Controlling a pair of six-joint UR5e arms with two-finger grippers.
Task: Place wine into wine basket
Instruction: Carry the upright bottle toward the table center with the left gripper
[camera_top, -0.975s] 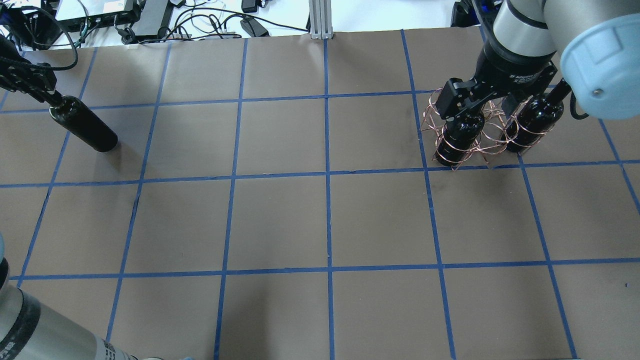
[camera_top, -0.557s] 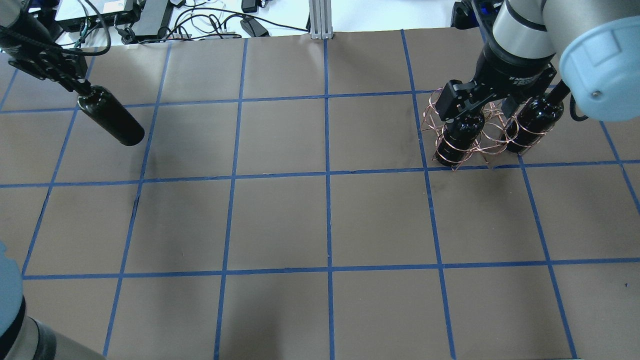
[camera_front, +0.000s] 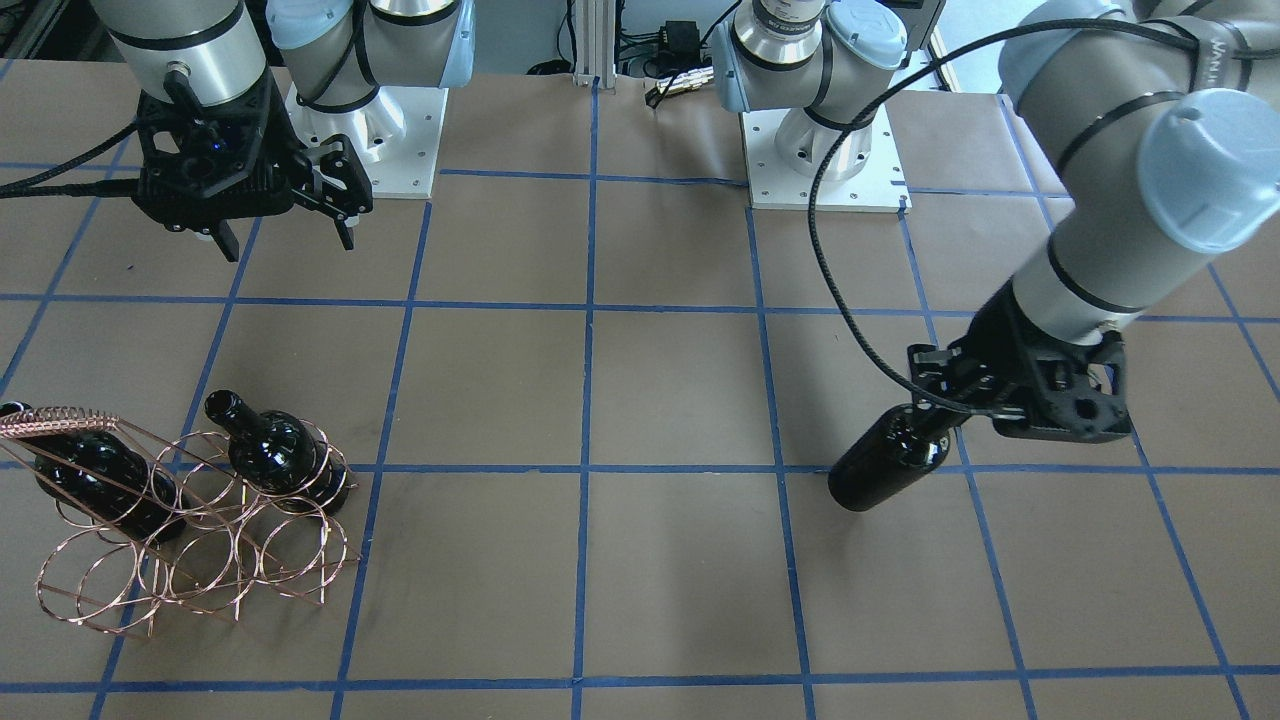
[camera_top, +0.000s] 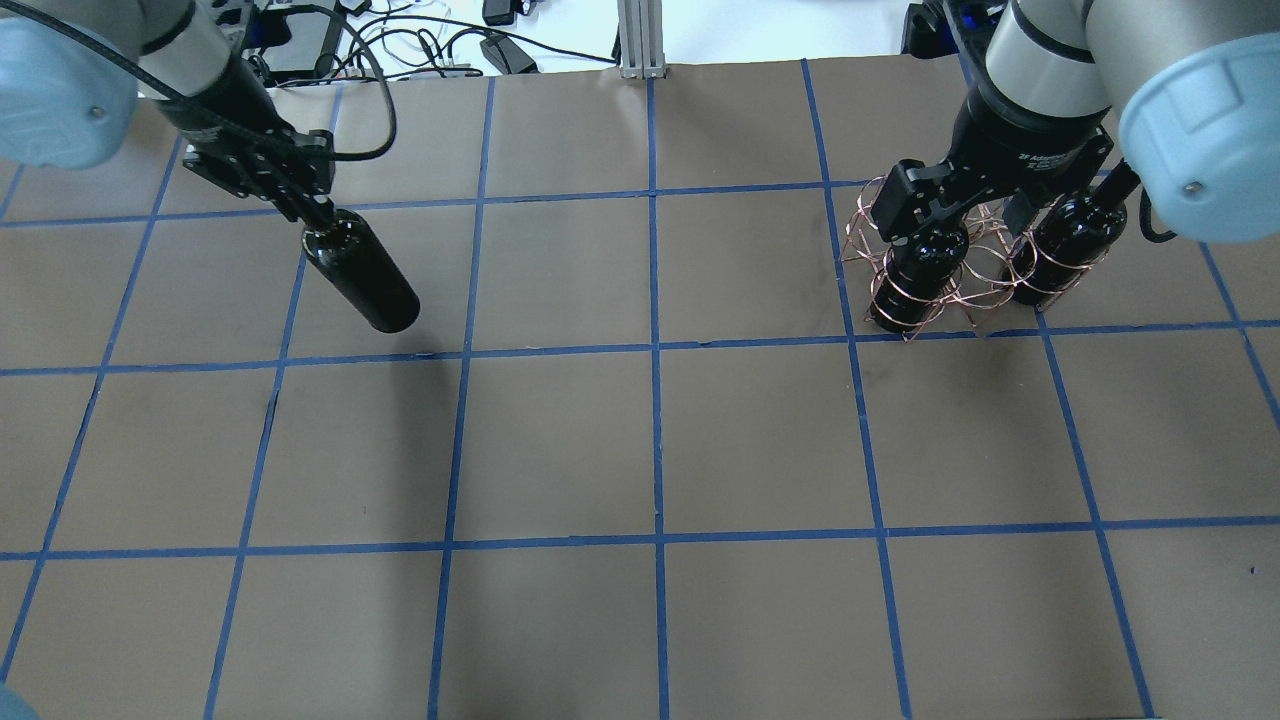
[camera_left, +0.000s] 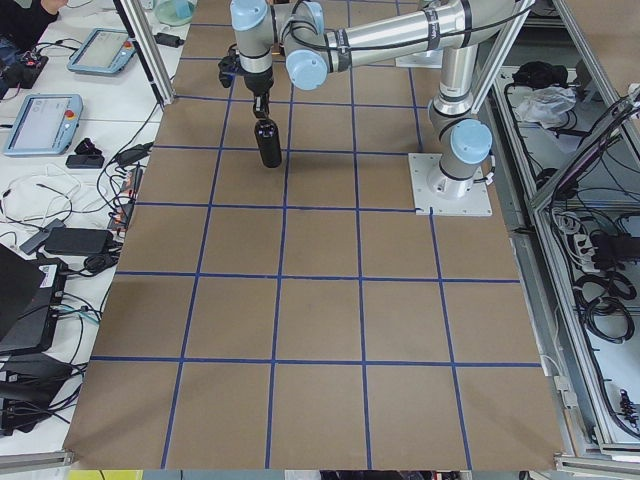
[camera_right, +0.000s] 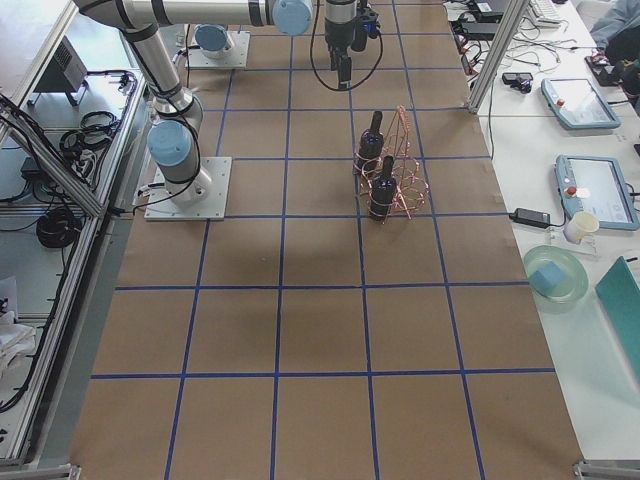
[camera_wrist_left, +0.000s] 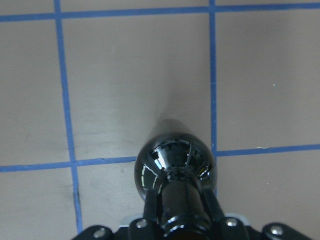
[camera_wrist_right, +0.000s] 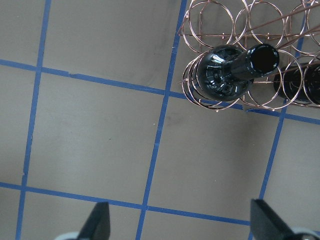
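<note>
The brown table (camera_front: 650, 580) fills the front view, the wire basket (camera_front: 55, 417) stands at lower left holding two bottles (camera_front: 275, 450), the third bottle (camera_front: 885, 465) hangs tilted at middle right, well apart from the basket, its neck clenched by the left gripper (camera_front: 948, 422), and the right gripper (camera_front: 288, 240), upper left, gapes empty.

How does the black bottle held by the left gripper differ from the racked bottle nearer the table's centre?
The glossy black glass bottle hangs by its neck from the left gripper; the racked black bottle stands ungripped inside hoops of the copper wire rack. Its neck shows bare; the held one's is clamped. Both: dark, unlabelled.
</note>
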